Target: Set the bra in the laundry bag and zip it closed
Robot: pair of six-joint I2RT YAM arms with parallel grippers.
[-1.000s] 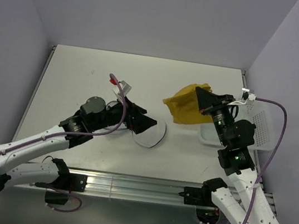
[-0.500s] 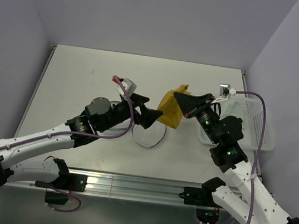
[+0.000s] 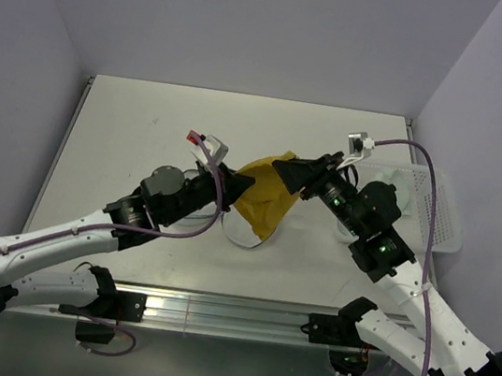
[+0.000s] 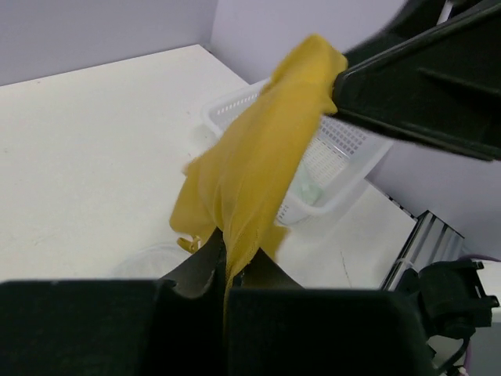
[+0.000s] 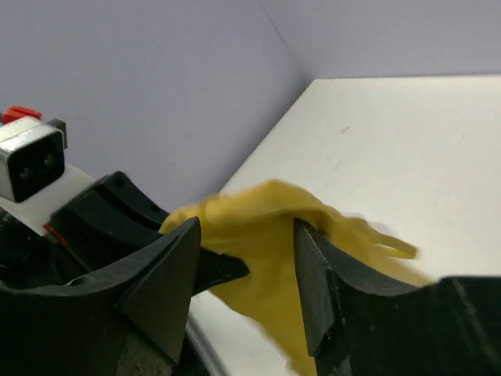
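The yellow bra hangs in the air above the laundry bag, a flat round white mesh bag on the table. My left gripper is shut on the bra's lower part, and in the left wrist view the cloth runs up from its jaws. My right gripper stands open just right of it, and the bra is still draped over one finger. The bag's edge shows faintly below.
A white perforated plastic basket stands at the table's right edge, behind the right arm; it also shows in the left wrist view. The two arms meet over the middle of the table.
The right arm carried the bra leftward from near the basket to the left gripper. The left gripper shut on the cloth, and the right jaws came apart.
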